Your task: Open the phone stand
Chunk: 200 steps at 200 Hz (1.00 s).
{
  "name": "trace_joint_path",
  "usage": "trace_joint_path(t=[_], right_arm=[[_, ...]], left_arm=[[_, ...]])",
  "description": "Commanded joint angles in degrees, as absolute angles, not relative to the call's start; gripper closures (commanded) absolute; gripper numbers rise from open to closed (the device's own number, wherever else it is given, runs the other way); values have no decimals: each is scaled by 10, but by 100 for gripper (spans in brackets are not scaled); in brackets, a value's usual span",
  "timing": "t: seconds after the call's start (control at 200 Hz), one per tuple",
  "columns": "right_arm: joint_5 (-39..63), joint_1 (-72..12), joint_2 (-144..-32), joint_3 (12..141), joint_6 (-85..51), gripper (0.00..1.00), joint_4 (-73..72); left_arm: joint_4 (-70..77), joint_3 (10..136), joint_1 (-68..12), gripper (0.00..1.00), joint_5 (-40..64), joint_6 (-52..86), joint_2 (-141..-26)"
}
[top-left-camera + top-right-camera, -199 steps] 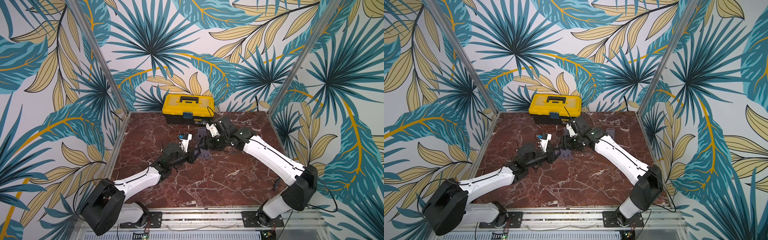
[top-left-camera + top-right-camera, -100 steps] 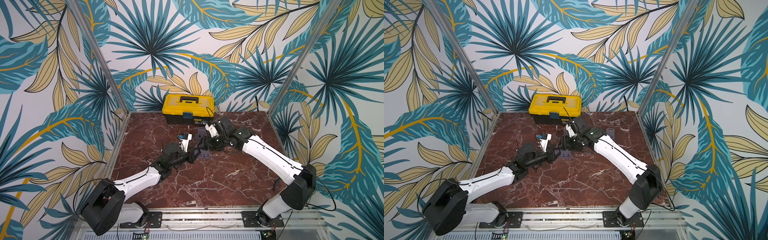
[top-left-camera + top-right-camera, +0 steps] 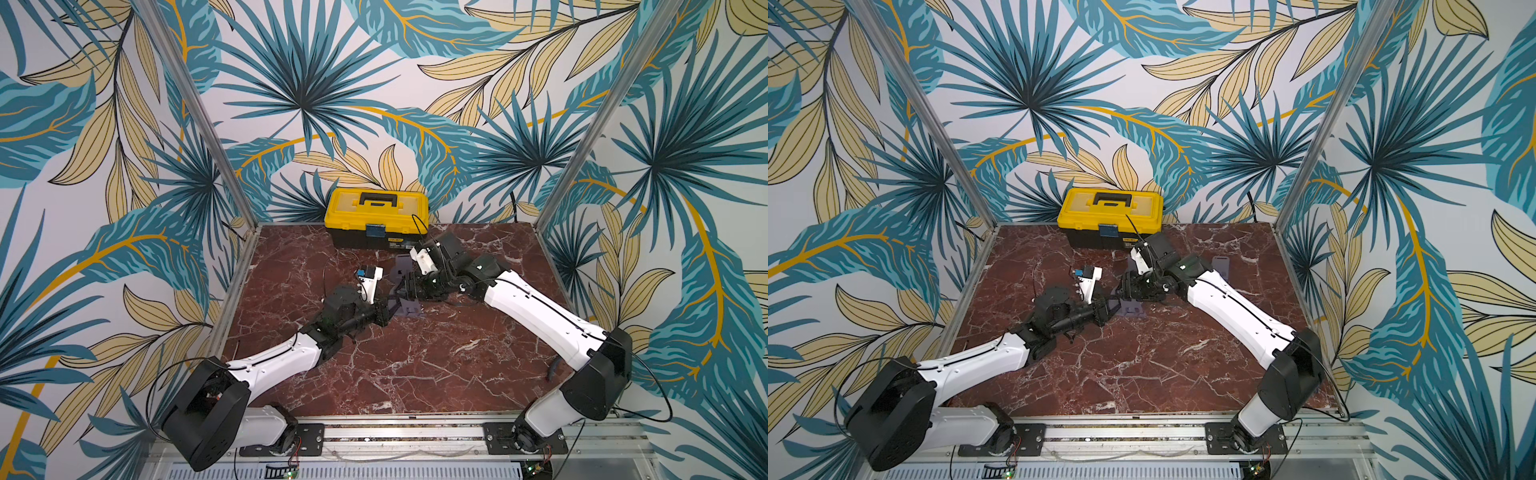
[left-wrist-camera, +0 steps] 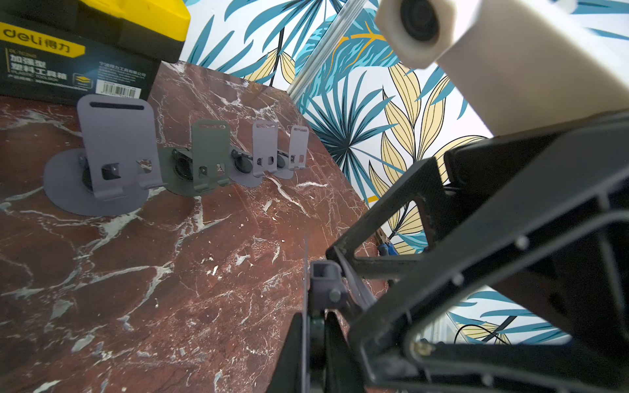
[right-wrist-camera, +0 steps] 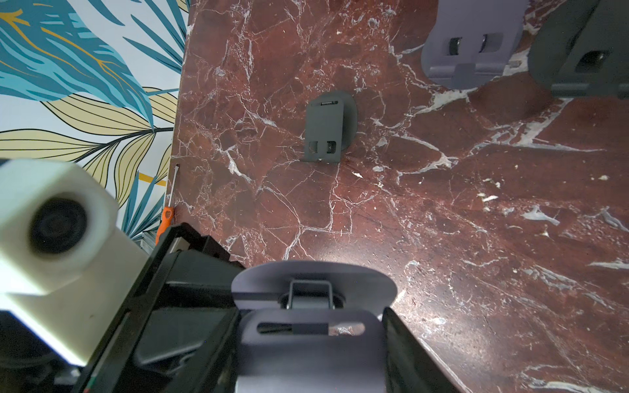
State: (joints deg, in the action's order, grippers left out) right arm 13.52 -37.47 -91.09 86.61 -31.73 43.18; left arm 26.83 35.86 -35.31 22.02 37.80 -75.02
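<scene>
Shut yellow plastic toolbox [image 3: 376, 212] at twelve o'clock; raised left end effector [image 3: 385, 312] and right end effector [image 3: 405, 288] clamp the grey metal phone stand [image 3: 409, 309].

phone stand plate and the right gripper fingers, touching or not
Touching. The right wrist view shows the phone stand plate pinched between the fingers of the right gripper, both edges against them.

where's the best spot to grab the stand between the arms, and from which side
Take the stand by the slotted free end of its plate, jaws across the two long edges, coming from the side opposite the hinge. The plate is flat and narrow, and that end likely gives most leverage. The right gripper sits so; the left gripper pins the base.
</scene>
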Motion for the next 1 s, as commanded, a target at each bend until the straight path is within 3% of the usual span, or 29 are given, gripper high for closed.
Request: trace_joint_path(t=[0.0, 0.997], right_arm=[[86, -374, -884, 854, -315, 60, 442], [24, -374, -817, 844, -321, 64, 429]], left_arm=[[286, 360, -337, 100, 205, 395, -757], [224, 341, -298, 100, 145, 452, -816]])
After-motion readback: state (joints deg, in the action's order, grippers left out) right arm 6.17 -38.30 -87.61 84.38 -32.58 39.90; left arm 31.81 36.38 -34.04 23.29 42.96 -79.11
